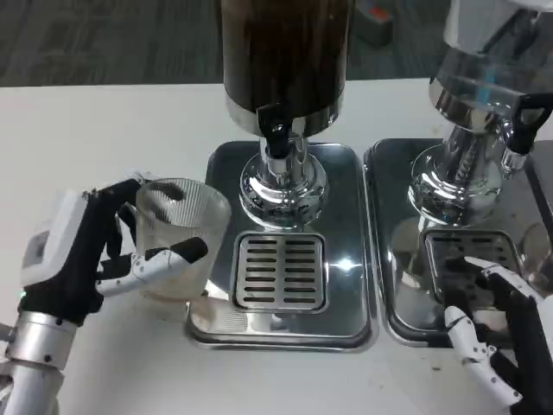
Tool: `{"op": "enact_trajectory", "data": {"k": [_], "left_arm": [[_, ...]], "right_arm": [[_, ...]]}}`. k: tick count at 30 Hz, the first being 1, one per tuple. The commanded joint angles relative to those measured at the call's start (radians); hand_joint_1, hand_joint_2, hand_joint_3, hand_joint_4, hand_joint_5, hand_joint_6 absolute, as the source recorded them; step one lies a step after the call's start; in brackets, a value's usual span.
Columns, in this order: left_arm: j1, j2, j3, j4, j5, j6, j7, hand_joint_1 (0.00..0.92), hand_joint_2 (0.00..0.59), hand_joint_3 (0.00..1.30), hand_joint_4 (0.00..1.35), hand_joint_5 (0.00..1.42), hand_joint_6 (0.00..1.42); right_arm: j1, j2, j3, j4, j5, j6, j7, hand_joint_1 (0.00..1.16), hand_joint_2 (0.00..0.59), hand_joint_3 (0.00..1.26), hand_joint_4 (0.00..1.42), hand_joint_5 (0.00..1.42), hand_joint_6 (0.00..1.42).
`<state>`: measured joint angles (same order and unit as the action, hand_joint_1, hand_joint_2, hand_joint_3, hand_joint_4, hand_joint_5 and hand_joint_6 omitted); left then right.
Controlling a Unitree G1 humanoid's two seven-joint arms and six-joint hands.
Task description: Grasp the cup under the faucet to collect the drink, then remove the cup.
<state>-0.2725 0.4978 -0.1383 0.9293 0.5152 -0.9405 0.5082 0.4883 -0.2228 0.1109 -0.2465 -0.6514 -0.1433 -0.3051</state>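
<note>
A clear ribbed plastic cup (179, 233) is held above the white table just left of the steel drip tray (346, 216). My left hand (82, 255) wraps around it from the left, one finger across its front and others behind its rim. The dark drink dispenser (285, 60) rises over the tray, its black faucet (276, 137) hanging above the slotted grate (280, 271). The cup is left of the faucet, not below it. At the lower right my right hand (501, 333) hovers, fingers apart, above the neighbouring tray and holds nothing.
A second dispenser (484, 86) with a clear tank and its own black tap (521, 130) stands on the right-hand steel tray (406, 320). Bare white table lies in front of and to the left of the trays.
</note>
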Motion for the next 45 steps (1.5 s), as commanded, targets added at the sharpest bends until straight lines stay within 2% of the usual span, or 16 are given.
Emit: {"op": "enact_trajectory", "data": {"k": [1, 12, 21, 34, 45], "left_arm": [[-0.033, -0.034, -0.007, -0.020, -0.014, -0.003, -0.030, 0.238, 0.094, 0.63, 0.88, 0.98, 1.26], [-0.069, -0.114, -0.024, 0.001, -0.016, 0.023, -0.080, 0.237, 0.094, 0.63, 0.87, 0.98, 1.23], [-0.114, -0.162, -0.039, 0.050, -0.012, 0.055, -0.082, 0.237, 0.095, 0.63, 0.87, 0.97, 1.21], [-0.168, -0.209, -0.048, 0.115, -0.020, 0.081, -0.091, 0.237, 0.095, 0.62, 0.86, 0.97, 1.20], [-0.191, -0.231, -0.069, 0.147, -0.011, 0.084, -0.114, 0.225, 0.094, 0.59, 0.80, 0.87, 1.08]], "right_arm": [[0.011, 0.011, 0.002, -0.031, 0.004, -0.017, -0.006, 0.17, 0.449, 0.35, 0.26, 0.29, 0.37], [0.016, 0.032, 0.010, -0.066, 0.009, -0.014, 0.004, 0.19, 0.456, 0.36, 0.26, 0.29, 0.37], [0.022, 0.036, 0.011, -0.078, 0.008, -0.009, 0.005, 0.19, 0.463, 0.36, 0.26, 0.29, 0.37], [0.035, 0.043, 0.013, -0.097, 0.003, -0.004, 0.016, 0.18, 0.466, 0.37, 0.26, 0.29, 0.37], [0.041, 0.052, 0.011, -0.108, -0.002, -0.002, 0.022, 0.18, 0.466, 0.37, 0.27, 0.29, 0.37]]}}
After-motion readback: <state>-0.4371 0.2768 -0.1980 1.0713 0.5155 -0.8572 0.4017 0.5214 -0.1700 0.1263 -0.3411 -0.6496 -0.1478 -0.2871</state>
